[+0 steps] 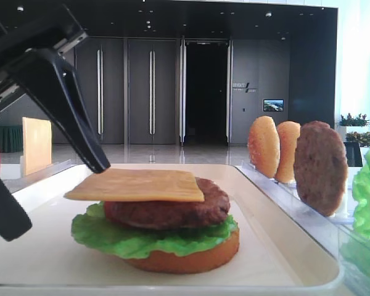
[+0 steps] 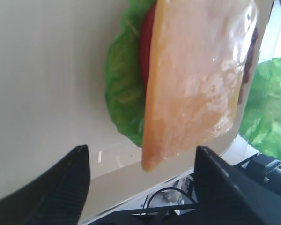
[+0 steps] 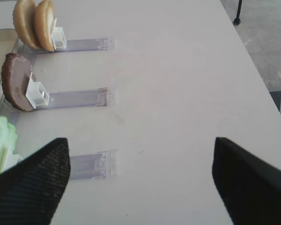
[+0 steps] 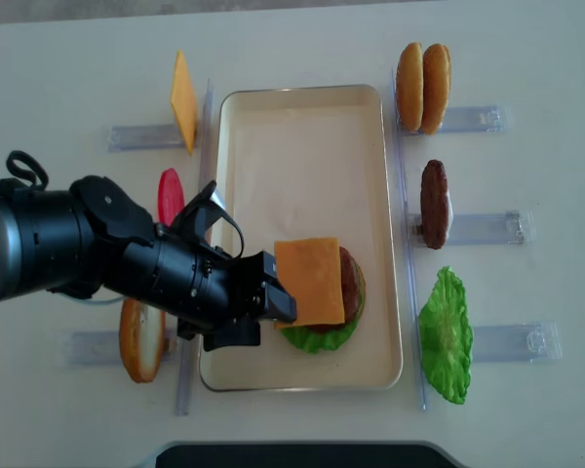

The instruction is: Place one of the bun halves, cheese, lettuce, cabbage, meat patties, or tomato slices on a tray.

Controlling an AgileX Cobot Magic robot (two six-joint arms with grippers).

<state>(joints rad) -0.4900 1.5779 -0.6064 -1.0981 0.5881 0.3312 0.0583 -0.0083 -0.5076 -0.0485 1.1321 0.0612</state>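
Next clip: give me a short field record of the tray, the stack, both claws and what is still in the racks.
tray: holds one stack near its front end
stack, bottom to top: bun half, lettuce, tomato and patty, cheese
cheese: lies flat on top, overhanging toward the left claw
left claw: open, beside the cheese, holding nothing
right claw: open, over bare table
still racked: two buns, patty, lettuce leaf, cheese slice, tomato, bun

The left arm is extended in from the left, its pincer (image 4: 269,310) held low. Its jaws are spread wide. The right pincer (image 3: 140,180) is likewise parted, gripping nothing.
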